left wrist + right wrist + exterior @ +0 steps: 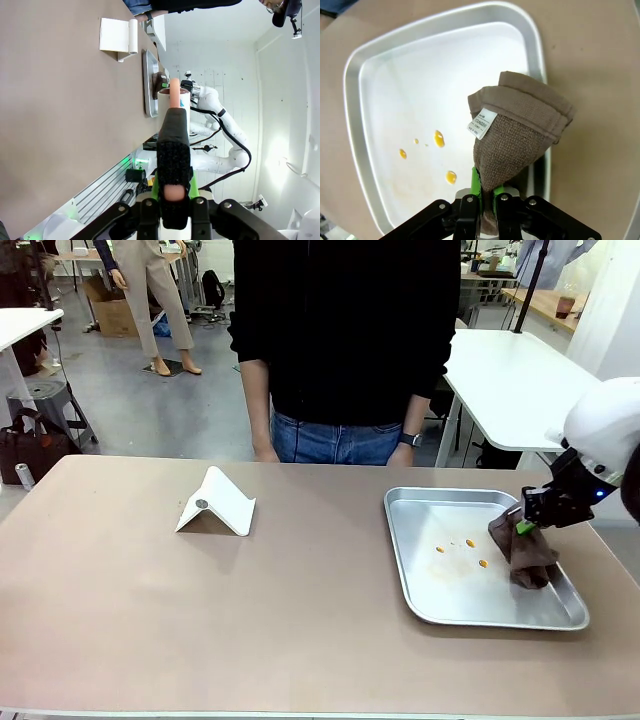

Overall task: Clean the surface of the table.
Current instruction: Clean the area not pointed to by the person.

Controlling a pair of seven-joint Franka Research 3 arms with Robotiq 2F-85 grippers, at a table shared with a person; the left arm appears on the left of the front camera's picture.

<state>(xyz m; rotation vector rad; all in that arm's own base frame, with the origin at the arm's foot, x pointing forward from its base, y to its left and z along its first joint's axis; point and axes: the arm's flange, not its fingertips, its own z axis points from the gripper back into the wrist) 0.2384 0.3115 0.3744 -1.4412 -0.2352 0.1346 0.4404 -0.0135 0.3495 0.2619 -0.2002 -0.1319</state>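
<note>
The tan-brown table [250,620] spreads wide in the front view and also shows in the left wrist view as the table [55,110]. My right gripper [524,526] is shut on a brown cloth [528,558] over the right side of a metal tray [402,560]. In the right wrist view the gripper [482,202] pinches the cloth [520,130], which hangs across the tray's [355,105] right rim. Orange drops [439,138] dot the tray floor. My left gripper [173,182] is shut on the black-wrapped, peach-coloured handle of a white container, held above the table.
A white folded stand [215,505] sits left of the table's middle, with open surface around it. A person in a dark top stands at the far edge, one hand [265,452] and the other hand [402,453] near it. A white-topped table [510,370] stands behind on the right.
</note>
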